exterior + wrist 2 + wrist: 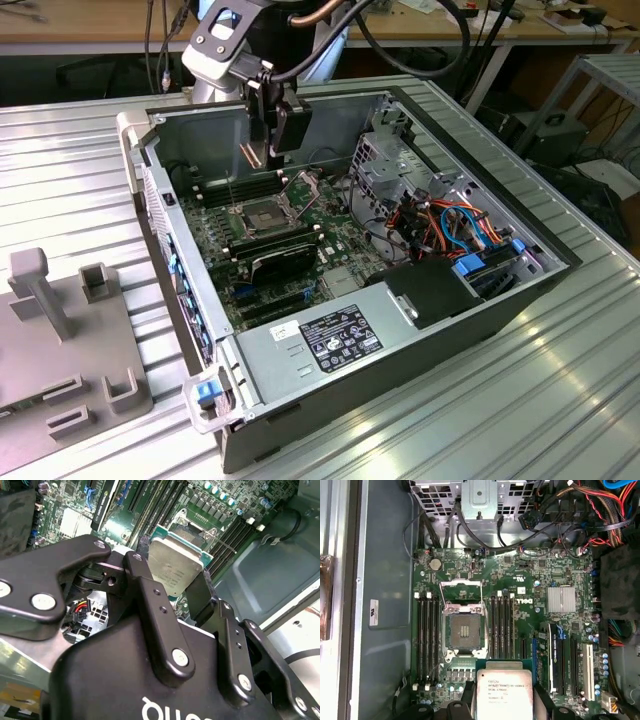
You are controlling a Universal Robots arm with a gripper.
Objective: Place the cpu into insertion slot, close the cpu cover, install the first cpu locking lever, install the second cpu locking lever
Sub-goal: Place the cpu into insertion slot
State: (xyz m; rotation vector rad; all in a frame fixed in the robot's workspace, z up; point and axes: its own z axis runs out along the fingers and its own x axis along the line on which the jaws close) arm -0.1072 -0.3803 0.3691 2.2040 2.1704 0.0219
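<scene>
Over the open computer case [200,130], the gripper [176,587] hung with its claw clamped on the cpu [502,692], pinching two opposite edges. In the exterior view the insertion slot [262,215] lay at about six o'clock from the claw, bare, with its pin field exposed. The cpu cover [305,185] stood swung up at the slot's two o'clock. By the look of it no step was complete: seating, cover and both levers were all left to do.
</scene>
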